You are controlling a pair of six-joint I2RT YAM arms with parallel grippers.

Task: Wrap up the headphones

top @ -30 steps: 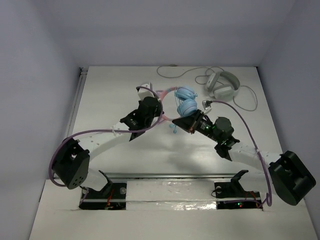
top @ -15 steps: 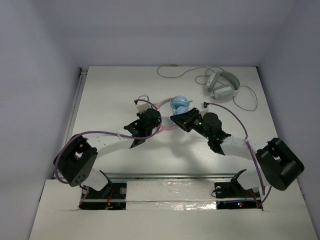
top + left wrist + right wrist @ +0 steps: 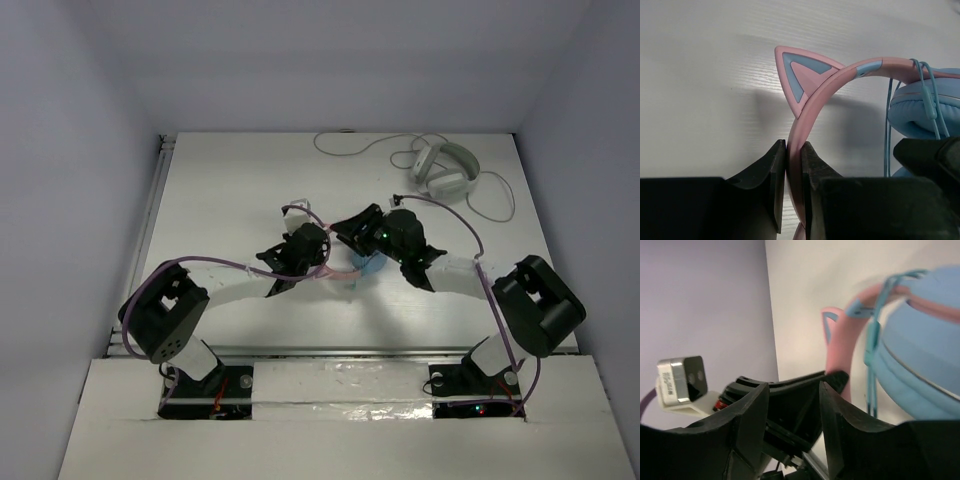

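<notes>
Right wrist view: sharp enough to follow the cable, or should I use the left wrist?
Right wrist: cable and earcup blurred, very close up. Left wrist: crisp, cable strands distinct, headband sharp with a soft shadow beneath it; better for tracking.

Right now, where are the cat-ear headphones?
The cat-ear headphones are mid-table in the top view, between the arms: left pincer clamps the pink headband, right pincer open beside the earcups.
</notes>
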